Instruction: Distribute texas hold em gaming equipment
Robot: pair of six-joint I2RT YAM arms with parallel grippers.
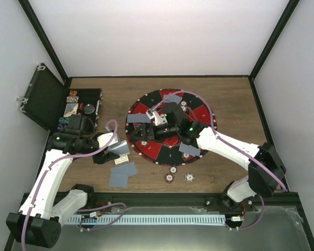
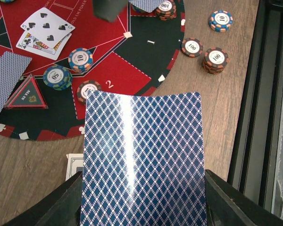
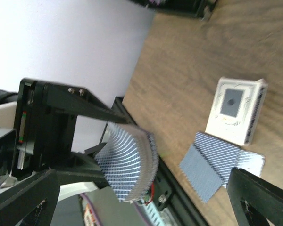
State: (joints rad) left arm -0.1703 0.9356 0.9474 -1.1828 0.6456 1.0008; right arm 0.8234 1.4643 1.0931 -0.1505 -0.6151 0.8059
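My left gripper is shut on a deck of blue-backed playing cards, held bowed above the table at the mat's left edge; its fingers flank the deck. The deck also shows in the right wrist view. My right gripper hovers open and empty over the left of the red-and-black mat, facing the deck. Face-down cards lie on the mat, more on the wood. Two face-up cards and chip stacks sit on the mat. Chips lie in front of the mat.
The black hinged case stands open at the back left with chips inside. A white card box lies by the loose cards. A red triangular marker sits on the mat. The black frame rail runs along the table's near edge.
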